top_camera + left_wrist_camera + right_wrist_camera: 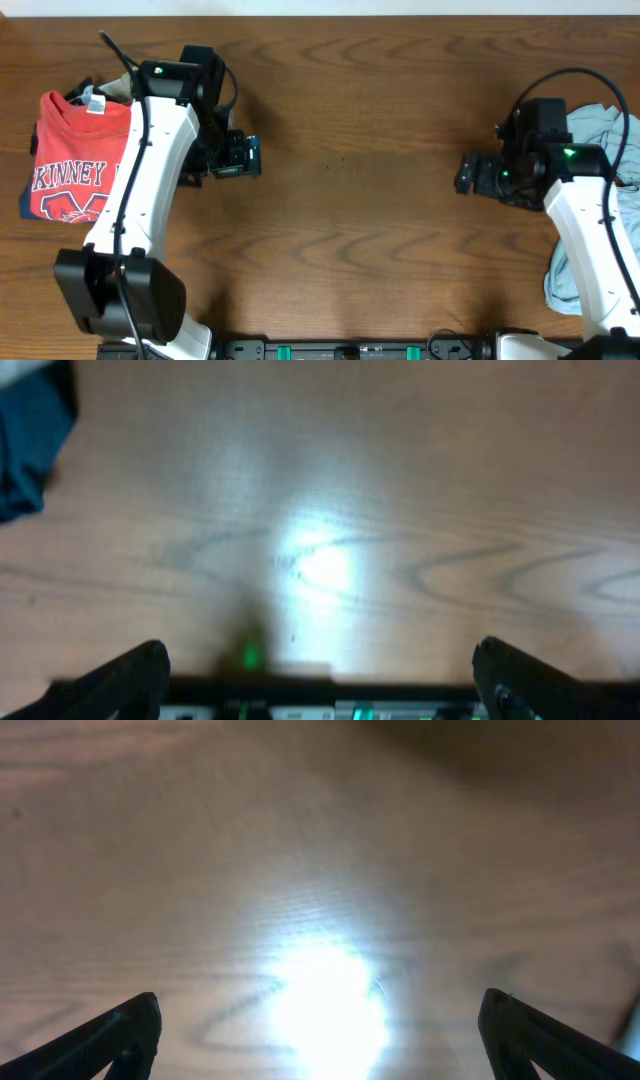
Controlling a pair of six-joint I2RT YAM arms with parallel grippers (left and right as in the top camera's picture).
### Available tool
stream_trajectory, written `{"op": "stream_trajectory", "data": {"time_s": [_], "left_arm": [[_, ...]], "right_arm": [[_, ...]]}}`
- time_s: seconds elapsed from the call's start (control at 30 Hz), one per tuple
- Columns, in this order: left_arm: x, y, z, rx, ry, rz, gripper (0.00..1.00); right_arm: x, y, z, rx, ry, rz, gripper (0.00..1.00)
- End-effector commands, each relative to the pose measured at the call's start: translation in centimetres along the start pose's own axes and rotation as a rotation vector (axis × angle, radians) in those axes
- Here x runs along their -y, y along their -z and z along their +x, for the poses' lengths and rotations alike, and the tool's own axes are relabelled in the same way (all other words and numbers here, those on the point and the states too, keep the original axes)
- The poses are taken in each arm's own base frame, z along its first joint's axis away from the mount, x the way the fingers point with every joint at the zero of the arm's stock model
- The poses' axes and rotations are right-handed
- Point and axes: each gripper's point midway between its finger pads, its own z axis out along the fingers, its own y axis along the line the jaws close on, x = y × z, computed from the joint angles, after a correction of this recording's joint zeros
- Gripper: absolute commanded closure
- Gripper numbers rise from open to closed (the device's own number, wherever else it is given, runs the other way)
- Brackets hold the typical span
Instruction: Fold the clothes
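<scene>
A coral-red T-shirt with white lettering lies folded at the table's far left, partly under my left arm. My left gripper hovers to the right of it over bare wood, open and holding nothing. In the left wrist view its two dark fingers stand wide apart at the bottom corners. A pale grey-blue shirt lies crumpled at the right edge, behind and under my right arm. My right gripper is left of that shirt, open and empty, with only wood between its fingers.
Dark navy cloth shows at the top left of the left wrist view and peeks from under the red T-shirt. The arms' black base rail runs along the front edge of the wooden table.
</scene>
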Motion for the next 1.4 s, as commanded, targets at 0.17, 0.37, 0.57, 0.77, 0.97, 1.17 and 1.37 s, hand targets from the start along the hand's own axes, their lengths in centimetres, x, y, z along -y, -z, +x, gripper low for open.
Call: {"op": "stream_trajectory", "data": {"time_s": [0.17,0.37,0.57,0.77,0.97,1.17,1.37], "left_arm": [[-0.8,2.8,3.1,0.188,0.005,0.028,0.02],[-1.2,5.0,5.7,0.572,-0.032,0.120,0.02],[-1.8,7.5,7.8,0.991,-0.061,0.202,0.02],[-2.6,8.0,11.6,1.111,-0.071,0.232,0.02],[-3.2,6.5,13.6,1.064,-0.067,0.220,0.02],[-3.6,4.8,14.5,0.985,-0.060,0.200,0.02],[-3.8,4.0,14.9,0.948,-0.057,0.191,0.02]], "right_arm": [[-0.1,4.7,-0.1,0.151,0.033,-0.029,0.01],[0.1,8.6,0.0,0.409,0.069,-0.014,0.01],[0.1,10.4,1.7,0.618,0.096,-0.050,0.01],[1.0,9.2,4.4,0.573,0.095,-0.039,0.01],[2.0,7.5,7.2,0.439,0.090,-0.005,0.01],[2.4,6.9,8.6,0.376,0.088,0.010,0.01],[2.4,6.9,8.7,0.372,0.088,0.012,0.01]]}}
